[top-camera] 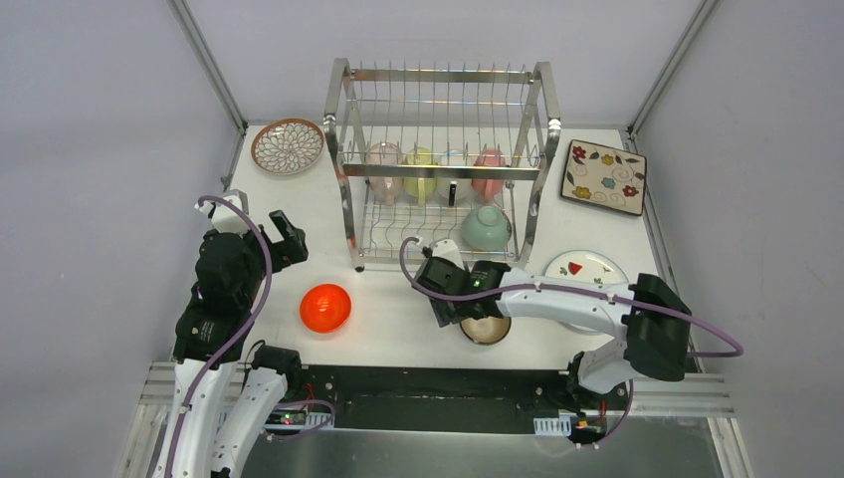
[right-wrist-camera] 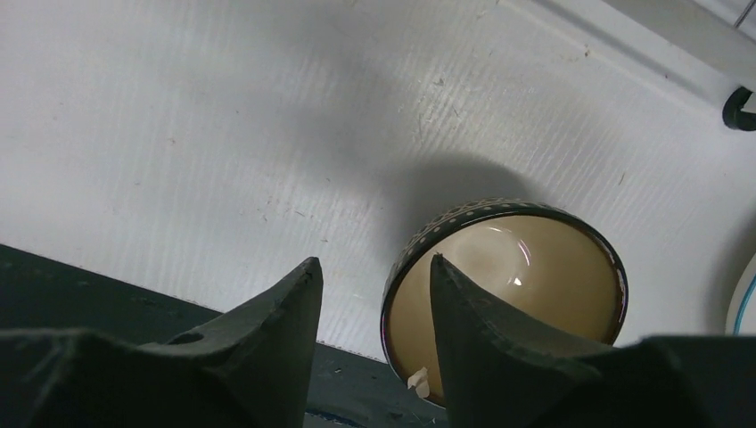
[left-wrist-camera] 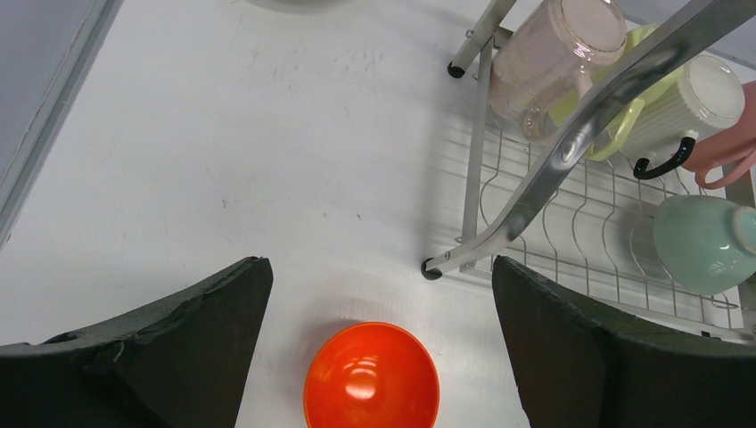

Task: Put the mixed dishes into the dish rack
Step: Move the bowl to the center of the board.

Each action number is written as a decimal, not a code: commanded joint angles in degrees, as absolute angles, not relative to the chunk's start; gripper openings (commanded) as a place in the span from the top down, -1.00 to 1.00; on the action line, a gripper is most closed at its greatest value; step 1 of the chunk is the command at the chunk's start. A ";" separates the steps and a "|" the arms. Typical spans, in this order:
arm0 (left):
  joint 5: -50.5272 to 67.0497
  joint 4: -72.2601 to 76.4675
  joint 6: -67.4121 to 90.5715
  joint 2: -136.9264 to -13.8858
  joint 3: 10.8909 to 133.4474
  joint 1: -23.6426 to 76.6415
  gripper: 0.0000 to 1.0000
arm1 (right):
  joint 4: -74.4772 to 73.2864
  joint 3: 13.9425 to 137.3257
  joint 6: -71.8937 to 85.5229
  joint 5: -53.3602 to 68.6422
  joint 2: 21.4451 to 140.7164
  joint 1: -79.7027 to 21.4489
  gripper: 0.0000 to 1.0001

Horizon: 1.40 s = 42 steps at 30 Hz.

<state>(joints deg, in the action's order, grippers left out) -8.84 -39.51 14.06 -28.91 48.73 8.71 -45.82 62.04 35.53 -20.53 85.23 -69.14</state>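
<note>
So, left gripper (top-camera: 287, 237): jaws wide apart and holding nothing, hanging over the left half of the tabletop.
Orange bowl (top-camera: 325, 308): loose on the table toward the near edge, just in front of that gripper; we would leave it for a later trip.
Rack (top-camera: 438, 171): stands at the middle of the far edge. Cups (top-camera: 420, 177) and a mint bowl (top-camera: 486, 228) sit on its lower shelf.
Right gripper (right-wrist-camera: 373, 267): narrowly parted, with one finger inside the rim of the brown bowl (right-wrist-camera: 517, 276) and one outside. We judge it not yet pinched.
Brown bowl: upright by the near edge, in front of the rack.
Step in hand: we should close squarely on the rim and lift straight up. Then we tip the bowl onto the bare wire left of the mint bowl, keeping clear of the front post.
</note>
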 commanded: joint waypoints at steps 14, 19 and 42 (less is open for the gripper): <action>-8.46 -37.59 13.03 -29.15 48.42 9.34 -0.98 | -44.81 60.79 38.08 -18.93 88.95 -69.73 0.42; -8.17 -37.52 13.03 -29.18 48.42 9.32 -0.98 | -42.48 62.44 36.94 -16.55 90.71 -70.98 0.63; -7.05 -37.35 13.16 -29.62 48.31 9.32 -0.97 | -33.21 65.74 32.95 -9.25 92.84 -75.59 0.52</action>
